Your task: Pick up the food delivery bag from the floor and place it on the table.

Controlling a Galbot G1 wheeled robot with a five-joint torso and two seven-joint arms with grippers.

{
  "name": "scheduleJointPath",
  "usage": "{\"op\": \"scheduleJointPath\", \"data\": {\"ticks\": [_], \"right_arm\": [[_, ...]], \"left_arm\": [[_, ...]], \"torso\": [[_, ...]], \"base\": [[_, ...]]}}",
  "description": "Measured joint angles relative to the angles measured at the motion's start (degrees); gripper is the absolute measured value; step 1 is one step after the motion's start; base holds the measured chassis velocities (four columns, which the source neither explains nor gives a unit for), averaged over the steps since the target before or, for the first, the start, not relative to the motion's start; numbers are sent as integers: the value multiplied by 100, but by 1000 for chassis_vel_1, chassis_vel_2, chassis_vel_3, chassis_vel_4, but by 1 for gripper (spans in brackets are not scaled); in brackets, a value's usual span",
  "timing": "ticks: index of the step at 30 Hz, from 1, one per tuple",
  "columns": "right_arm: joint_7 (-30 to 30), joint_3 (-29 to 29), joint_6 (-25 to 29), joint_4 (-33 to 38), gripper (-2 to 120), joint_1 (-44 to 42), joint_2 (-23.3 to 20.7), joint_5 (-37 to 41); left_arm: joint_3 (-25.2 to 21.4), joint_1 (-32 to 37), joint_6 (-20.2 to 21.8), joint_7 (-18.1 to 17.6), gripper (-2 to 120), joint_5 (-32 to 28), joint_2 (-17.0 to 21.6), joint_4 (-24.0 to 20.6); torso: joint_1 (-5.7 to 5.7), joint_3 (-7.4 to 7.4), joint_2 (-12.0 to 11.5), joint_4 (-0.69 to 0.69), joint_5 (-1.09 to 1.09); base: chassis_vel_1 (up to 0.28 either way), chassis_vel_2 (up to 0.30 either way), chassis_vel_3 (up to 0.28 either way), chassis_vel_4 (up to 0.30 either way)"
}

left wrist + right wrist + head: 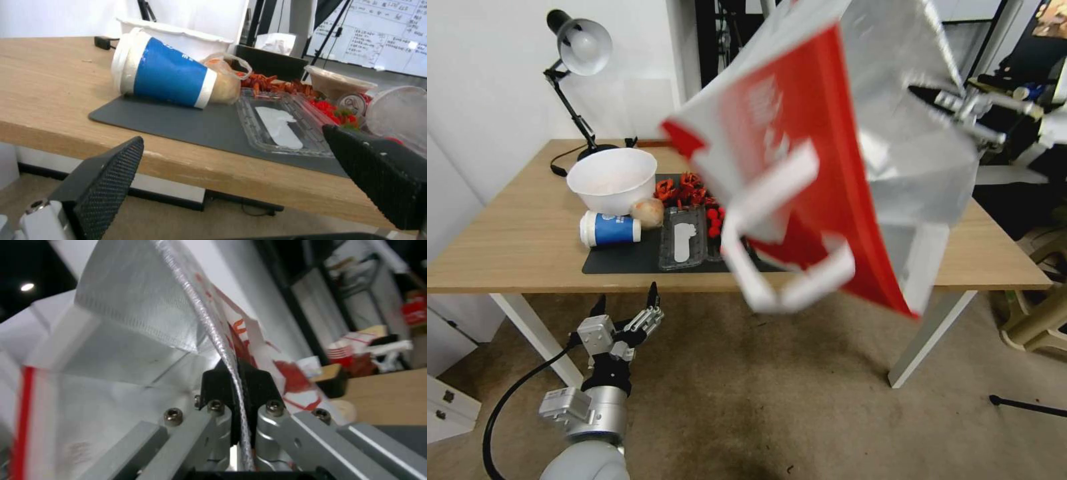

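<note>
On the left, our left pincer point(627, 319) hangs low and idle in front of the table's point(507, 247) near edge, its pads spread open with nothing between them. On the table, moving rightward, lie a white bowl point(612, 179), a blue cup point(610, 229) tipped on its side, and a clear plastic tray point(682, 238), all on or by the dark grey mat point(620, 257) along with a scatter of red food. To the right, the food delivery bag point(827, 167) is in the air, clear of the floor point(747, 400), tilted with its mouth and white handles point(787, 267) drooping toward us over the table's near edge. Our right pincer point(240, 396) is clamped on a thin seam of the bag's rim, foil to one side and printed paper to the other.

We judge the hold slender: a pinch on one edge lets the bag swing, and a slip or a tear there would drop it. Lowered as it hangs, the bag could sweep the cup, the tray or the bowl, since the mat area is crowded; the bare wood on the right looks safer
</note>
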Motion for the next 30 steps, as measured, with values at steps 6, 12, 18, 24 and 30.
{"op": "scheduleJointPath", "data": {"ticks": [6,12,18,24,30], "right_arm": [[816,-89,216,-69,0,233,104,346],[1876,-282,469,-275,0,529,306,575],[2749,-375,403,-472,0,704,431,682],[2985,-480,329,-466,0,719,590,680],[3173,-971,299,-394,0,1265,900,567]], "left_arm": [[4,-1,-4,0,100,10,-2,16],[-11,-5,-4,0,100,13,21,34],[0,4,-4,0,100,66,3,42],[4,20,-4,2,100,126,-15,38],[3,62,5,5,100,163,-53,10]], "torso": [[0,0,0,0,1],[-1,0,-1,0,2],[-1,-1,-1,0,0],[-1,-1,-1,0,0],[-1,-1,-1,0,0]], "base": [[0,0,0,0],[0,0,0,0],[0,0,0,0],[0,0,0,0],[0,0,0,0]]}}
